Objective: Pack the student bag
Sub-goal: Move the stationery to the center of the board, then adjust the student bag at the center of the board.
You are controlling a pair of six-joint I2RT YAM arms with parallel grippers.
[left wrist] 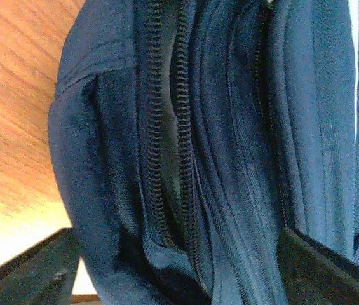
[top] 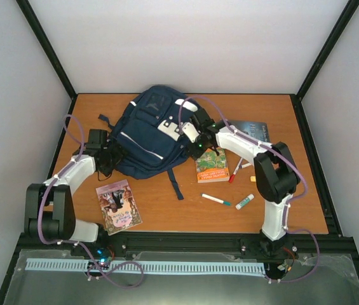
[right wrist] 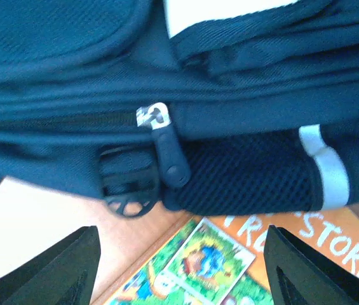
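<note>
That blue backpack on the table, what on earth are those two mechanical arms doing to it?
Two robot arms are working on the navy backpack, apparently getting it open for packing. The left claw is spread wide against the bag's zippered side. The right claw hangs open just short of a zipper pull, gripping nothing. Books and markers lie out on the table beside the bag.

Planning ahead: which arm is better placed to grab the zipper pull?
Probably right: the open right gripper faces the zipper pull; the left gripper sees only zipper teeth on the bag.
</note>
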